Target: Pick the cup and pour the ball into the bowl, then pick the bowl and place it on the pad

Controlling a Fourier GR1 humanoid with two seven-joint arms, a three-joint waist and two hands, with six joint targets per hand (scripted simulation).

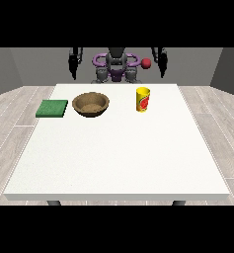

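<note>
**newbie_bot:** Where's the cup at?

**me:** The yellow cup (143,99) stands upright on the far side of the desk (118,158), toward the view's right. The brown bowl (91,104) is near it at mid-desk, and the green pad (52,108) sits just to the view's left of the bowl. The red ball (146,63) shows above the cup, not inside it.

**newbie_bot:** Grab plan?

**me:** Looks light, stiff and probably slick, so I'd wrap it mid-body. My hand at the view's right (161,63) and hand at the view's left (74,62) hang behind the desk. Whether my fingers are wide or curled, I can't tell.
</note>
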